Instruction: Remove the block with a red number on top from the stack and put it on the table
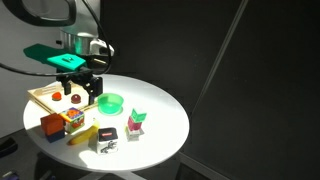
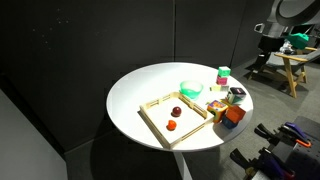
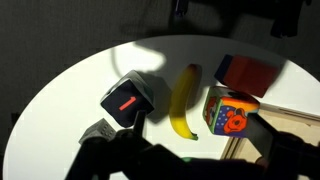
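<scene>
The block with a red number on top (image 3: pixel 125 100) is dark, shows a red "1", and rests on the white table (image 3: pixel 70 100) beside a banana. In both exterior views it stands among other objects near the table edge (image 1: pixel 107 138) (image 2: pixel 236 96). The pink-and-green cube (image 1: pixel 137 122) (image 2: pixel 223 75) stands apart from it with nothing black-and-white on top. My gripper (image 1: pixel 80 84) hangs open and empty well above the table, over the banana and blocks. In the wrist view its dark fingers (image 3: pixel 180 138) spread wide at the bottom edge.
A banana (image 3: pixel 183 100) lies next to the block. An orange-and-blue cube (image 3: pixel 230 112) and a red cube (image 3: pixel 250 72) stand by a shallow wooden tray (image 1: pixel 45 96) holding small red pieces. A green bowl (image 1: pixel 110 102) sits mid-table.
</scene>
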Controlling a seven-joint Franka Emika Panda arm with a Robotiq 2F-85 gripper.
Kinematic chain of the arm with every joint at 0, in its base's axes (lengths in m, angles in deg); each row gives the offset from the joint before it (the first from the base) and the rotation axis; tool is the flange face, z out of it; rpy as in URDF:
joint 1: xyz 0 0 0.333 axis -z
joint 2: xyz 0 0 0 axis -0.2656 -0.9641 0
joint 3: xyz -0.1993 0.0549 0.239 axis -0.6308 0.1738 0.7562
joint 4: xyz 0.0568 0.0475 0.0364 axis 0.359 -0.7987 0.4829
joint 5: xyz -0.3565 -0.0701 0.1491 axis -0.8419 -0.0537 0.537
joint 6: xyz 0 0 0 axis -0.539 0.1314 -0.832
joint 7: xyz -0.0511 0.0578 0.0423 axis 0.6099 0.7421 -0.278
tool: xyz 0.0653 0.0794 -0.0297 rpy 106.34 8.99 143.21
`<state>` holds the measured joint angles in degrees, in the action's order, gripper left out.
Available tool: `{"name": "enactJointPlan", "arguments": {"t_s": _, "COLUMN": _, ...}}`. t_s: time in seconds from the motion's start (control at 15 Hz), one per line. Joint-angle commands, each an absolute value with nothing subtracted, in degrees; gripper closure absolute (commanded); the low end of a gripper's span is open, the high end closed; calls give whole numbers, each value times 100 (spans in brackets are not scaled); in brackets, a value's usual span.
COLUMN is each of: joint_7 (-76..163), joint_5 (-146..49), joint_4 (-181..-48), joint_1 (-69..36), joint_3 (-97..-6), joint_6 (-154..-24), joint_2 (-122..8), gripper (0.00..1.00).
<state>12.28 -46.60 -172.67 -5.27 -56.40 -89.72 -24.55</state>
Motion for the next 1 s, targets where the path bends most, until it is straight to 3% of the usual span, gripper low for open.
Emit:
{"name": "enactJointPlan", "arguments": {"t_s": 0.0, "joint_7": 1305, "joint_5": -4935, "joint_4": -17500, "joint_1": -604, "joint_3": -5745, "joint_6": -8554, "joint_2": -1878, "gripper": 0}}
{"name": "enactJointPlan", "arguments": {"t_s": 0.4, "joint_7": 1362, "joint_5": -5252, "joint_4": -17562, "joint_1": -601, "joint_3": -5734, "joint_6": -7797, "joint_2": -1365, "gripper": 0}}
{"name": "enactJointPlan", "arguments": {"t_s": 0.93, "joint_7": 1850, "joint_5": -5411, "joint_4": -17617, "joint_1": -571, "joint_3": -5671, "joint_6": -7752, "joint_2": -957, "gripper": 0}}
